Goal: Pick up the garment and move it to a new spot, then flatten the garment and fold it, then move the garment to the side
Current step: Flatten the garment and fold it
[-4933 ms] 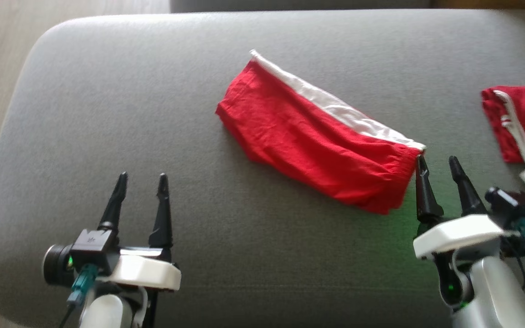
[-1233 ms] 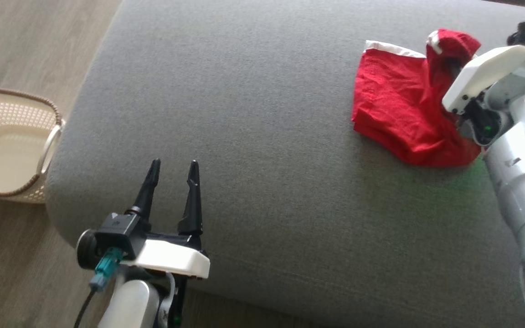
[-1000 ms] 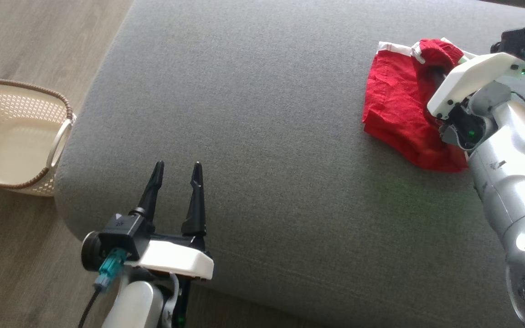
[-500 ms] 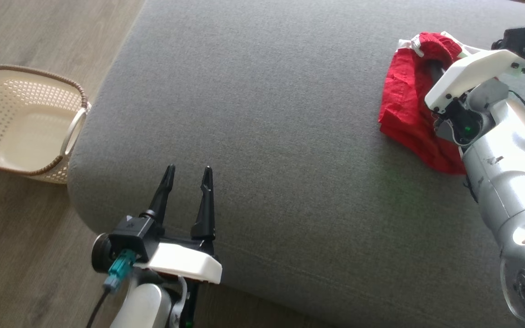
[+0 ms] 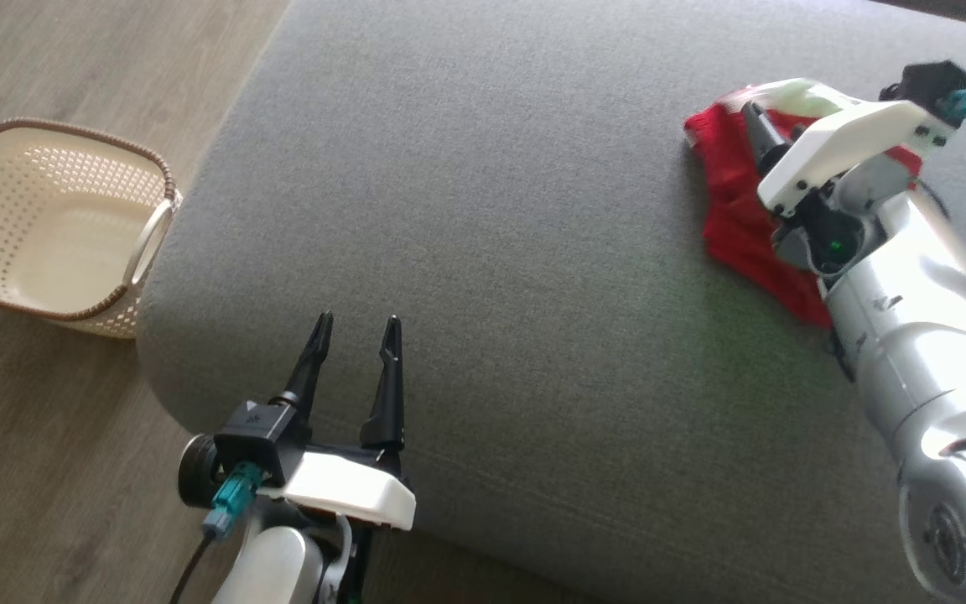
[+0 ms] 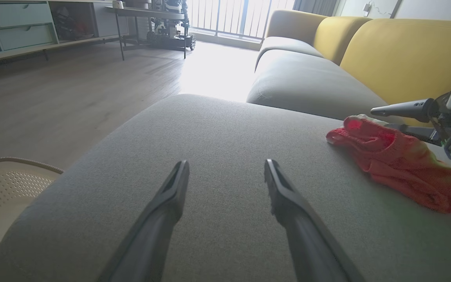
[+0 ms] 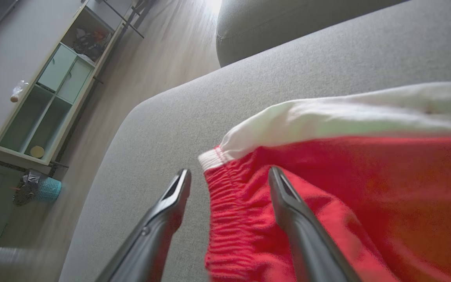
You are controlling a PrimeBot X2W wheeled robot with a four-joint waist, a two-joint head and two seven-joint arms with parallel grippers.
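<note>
The left gripper [image 5: 359, 319], two long tapered dark fingers on a glossy white wrist housing, hangs with its jaws spread and nothing between them above the near edge of a grey cushion [image 5: 491, 210]; the cushion is broad and round-cornered, its cloth a fine, matte weave; to the robot's right, well apart from that gripper, the garment [image 5: 730, 226] lies bunched on the cushion, soft crinkled red cloth with a ribbed, gathered waistband and a smooth white band along its far side; the right gripper [image 5: 772, 130] sits over the heap on a silvery forearm, jaws released and wide; in the right wrist view the red waistband of the garment [image 7: 327, 196] runs up between the parted fingers of the right gripper [image 7: 229, 172], which close on nothing; seen from the left wrist, the garment [image 6: 397, 164] is a low rumpled mound, whose top the lower finger appears to brush, though contact cannot be confirmed; off the cushion's left end stands a basket [image 5: 55, 226], cream perforated plastic with a brown braided rim, on a pale wood-plank floor [image 5: 72, 67]; beyond, a smooth yellow backrest [image 6: 397, 55]; farther off, an open shelf [image 7: 49, 98] against the wall.
</note>
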